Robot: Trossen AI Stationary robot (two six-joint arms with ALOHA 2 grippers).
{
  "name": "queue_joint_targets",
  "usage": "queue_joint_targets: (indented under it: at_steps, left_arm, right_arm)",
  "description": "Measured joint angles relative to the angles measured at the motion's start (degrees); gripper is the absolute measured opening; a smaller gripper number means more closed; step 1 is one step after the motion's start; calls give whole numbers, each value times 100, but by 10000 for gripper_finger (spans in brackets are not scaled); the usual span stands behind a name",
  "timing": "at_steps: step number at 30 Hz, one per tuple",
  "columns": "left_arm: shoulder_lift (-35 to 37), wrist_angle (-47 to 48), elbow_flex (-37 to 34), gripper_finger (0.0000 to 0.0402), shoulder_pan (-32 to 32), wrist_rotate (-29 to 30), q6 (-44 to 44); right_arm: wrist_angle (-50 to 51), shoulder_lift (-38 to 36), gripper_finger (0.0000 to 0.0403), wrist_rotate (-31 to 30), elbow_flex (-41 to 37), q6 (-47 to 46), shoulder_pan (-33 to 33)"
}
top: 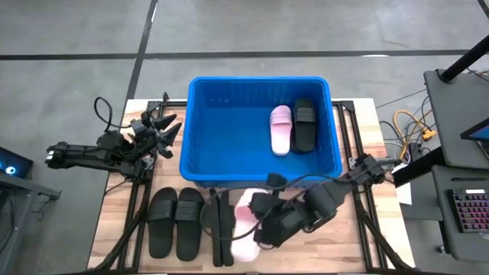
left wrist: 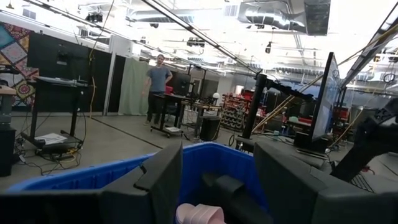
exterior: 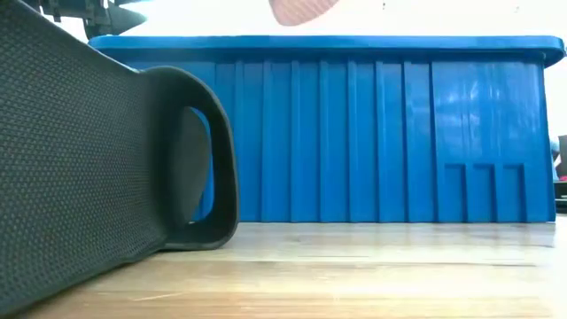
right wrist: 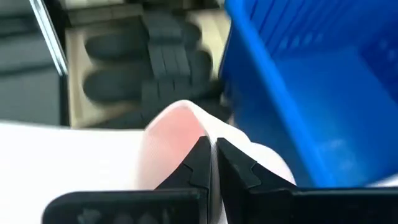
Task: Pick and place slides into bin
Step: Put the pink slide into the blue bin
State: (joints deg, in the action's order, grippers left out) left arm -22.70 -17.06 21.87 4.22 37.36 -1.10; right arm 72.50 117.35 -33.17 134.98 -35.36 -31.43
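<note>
Item 1, bin (top: 200,145): blue tub, far half of worktop (top: 367,252), centred. Holds one pink slide (top: 280,128) and one black slide (top: 305,124), side by side, touching, at the right end of the floor.

Item 2, second pink slide (top: 243,229): near edge of worktop, just in front of bin's near wall, under right arm. Low view shows a pale sole above the bin rim, so prob. already lifted clear of worktop.

Item 3, black pair (top: 176,221): flat on worktop, left of the pink one, straps up, touching each other. Two more black slides stand on edge betw. pair and pink one.

Item 4, right gripper (right wrist: 213,163): jaws pinched tight on the pink slide's edge; only a thin line betw. tips in wrist view.

Item 5, left gripper (left wrist: 214,180): hangs at bin's left end, well above rim, pointing in over it. Jaws partly apart, nothing in them. Waiting.

Step in hand (judged): carry pink slide over near wall, drop in bin.

Handling notes:
- Edge pinch only, so slide may swing or slip; move slow, no jerks.
- Raise whole slide above rim before crossing; trailing end could catch near wall.
- Aim for bare floor left of the two inside.
- Release low and well inside.
</note>
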Motion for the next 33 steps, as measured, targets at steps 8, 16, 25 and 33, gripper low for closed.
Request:
queue_joint_targets:
  at_steps: [8,16,25,33]
  left_arm:
    - [40,1,0,184,-1,-15,-3]
    - [196,-45,-2,184,1,-13,-4]
    - [478,-235,-2,184,1,-10,-8]
    - [812,-477,-2,184,-1,104,188]
  right_arm:
    - [-404,-549,9,-629,0,724,150]
    - [-374,-974,9,-899,-2,1606,612]
    - [-141,-1249,9,-233,-7,2909,1529]
    - [189,-1522,9,842,-11,4167,2915]
